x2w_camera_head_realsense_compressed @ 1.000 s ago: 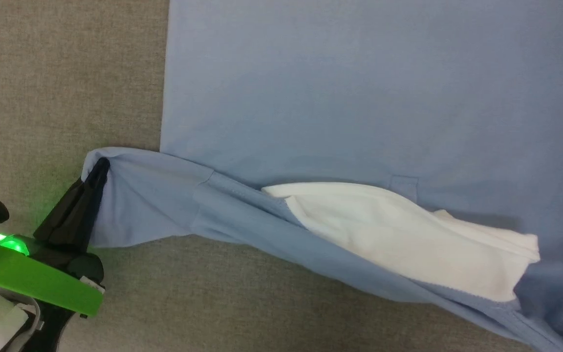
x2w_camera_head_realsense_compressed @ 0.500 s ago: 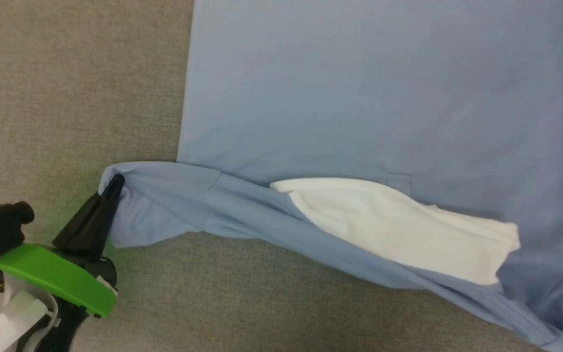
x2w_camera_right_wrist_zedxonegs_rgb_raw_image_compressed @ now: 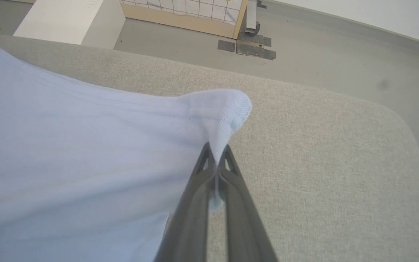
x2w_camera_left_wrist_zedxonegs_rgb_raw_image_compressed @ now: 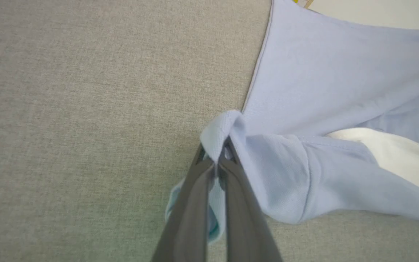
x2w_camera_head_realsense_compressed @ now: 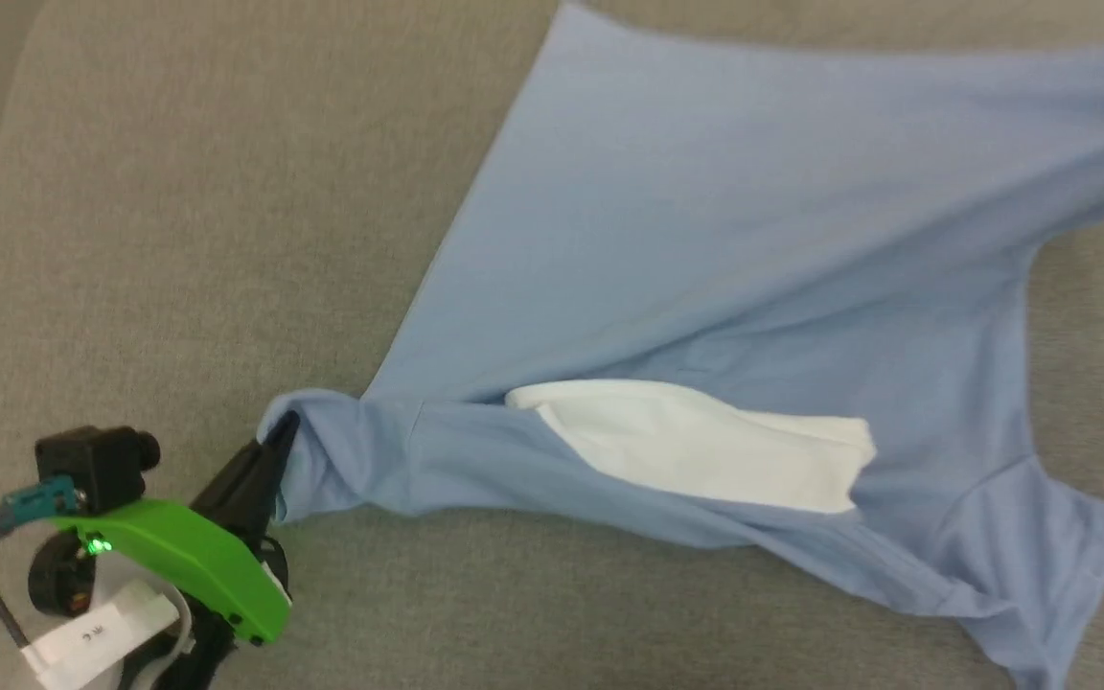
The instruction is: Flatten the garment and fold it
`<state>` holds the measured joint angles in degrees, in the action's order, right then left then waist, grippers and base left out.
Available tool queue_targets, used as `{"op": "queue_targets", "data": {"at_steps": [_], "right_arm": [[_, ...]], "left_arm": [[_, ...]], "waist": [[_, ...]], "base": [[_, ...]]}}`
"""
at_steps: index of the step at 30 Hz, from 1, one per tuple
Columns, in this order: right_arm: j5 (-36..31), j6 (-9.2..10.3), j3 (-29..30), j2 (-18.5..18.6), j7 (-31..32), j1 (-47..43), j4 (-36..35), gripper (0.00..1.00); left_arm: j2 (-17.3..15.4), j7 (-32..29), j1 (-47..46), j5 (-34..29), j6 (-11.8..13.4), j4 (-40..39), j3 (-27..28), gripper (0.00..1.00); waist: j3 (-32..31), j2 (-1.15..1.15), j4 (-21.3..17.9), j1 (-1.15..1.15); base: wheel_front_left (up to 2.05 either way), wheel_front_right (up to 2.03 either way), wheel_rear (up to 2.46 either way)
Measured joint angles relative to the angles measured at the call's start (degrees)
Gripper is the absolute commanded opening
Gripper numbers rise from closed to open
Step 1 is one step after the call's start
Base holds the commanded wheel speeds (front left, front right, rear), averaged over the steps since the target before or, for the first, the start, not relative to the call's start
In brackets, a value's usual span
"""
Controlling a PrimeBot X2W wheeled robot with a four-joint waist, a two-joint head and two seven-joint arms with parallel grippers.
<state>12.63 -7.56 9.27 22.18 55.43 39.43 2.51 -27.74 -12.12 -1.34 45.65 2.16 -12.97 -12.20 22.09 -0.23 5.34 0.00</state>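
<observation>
Left hand: near left of the desk. Fingers were pressed together, pinching a bunched sleeve edge of the garment.
Garment: light blue shirt lying on the desk, fanned out from the left hand's pinch toward the far right. Near edge was rumpled, with one sleeve at the near right.
Collar piece: white, along the near edge, partly tucked under blue cloth.
Right hand: closed tight on a far corner of the garment, cloth peaking just past the fingertips.
Desk: grey woven cover, rounded far corner.
Beyond: grey floor, white box, wood-framed grid panel.
</observation>
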Motion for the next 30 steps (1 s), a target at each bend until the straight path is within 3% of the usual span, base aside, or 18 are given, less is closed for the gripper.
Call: {"op": "queue_targets", "data": {"at_steps": [5,14,21,25,26,27,28,30], "right_arm": [[3.7,0.0,0.8,-0.9,-0.7,-13.0,-5.4,0.0],[5.9,0.0,1.0,-10.7,-6.2,-35.7,-7.5,0.0],[6.1,0.0,-3.1,-16.8,-9.6,-43.7,-1.4,0.0],[6.1,0.0,-3.6,-17.5,-11.2,-44.2,-0.1,0.0],[6.1,0.0,-3.4,-17.5,-11.7,-44.2,-0.1,0.09],[6.3,0.0,-3.3,-17.6,-12.0,-44.1,-0.2,0.88],[6.7,0.0,-2.9,-17.7,-12.8,-44.1,-0.8,1.0],[7.4,0.01,-1.4,-17.8,-14.0,-43.5,-2.3,1.0]], "left_arm": [[1.1,-0.5,1.3,0.0,1.0,1.0,-0.9,0.0],[2.6,-0.4,1.7,-0.7,2.2,2.8,-2.6,0.0],[3.9,0.7,1.9,-0.8,2.2,5.6,-3.6,0.0],[4.0,1.2,1.9,-0.8,2.2,6.6,-3.7,0.0],[4.0,1.2,1.9,-0.8,2.2,6.8,-3.7,0.0],[4.0,1.2,1.9,-0.8,2.2,6.9,-3.7,0.0],[3.9,1.4,1.9,-0.8,2.2,6.9,-3.6,0.0],[3.9,1.4,1.9,-0.8,2.2,7.0,-3.7,0.0]], "waist": [[-5.4,0.0,-2.8,0.0],[-12.0,0.0,-7.8,0.0],[-14.5,0.0,-8.8,0.0],[-14.6,0.0,-8.5,0.0],[-14.7,0.0,-8.5,0.0],[-14.8,0.0,-8.5,0.0],[-14.8,0.0,-8.6,0.0],[-14.9,0.0,-8.6,0.0]], "base": [[0.0,0.0,0.0],[0.0,0.0,0.0],[0.0,0.0,0.0],[0.0,0.0,0.0],[0.0,0.0,0.0],[0.0,0.0,0.0],[0.0,0.0,0.0],[0.0,0.0,0.0]]}}
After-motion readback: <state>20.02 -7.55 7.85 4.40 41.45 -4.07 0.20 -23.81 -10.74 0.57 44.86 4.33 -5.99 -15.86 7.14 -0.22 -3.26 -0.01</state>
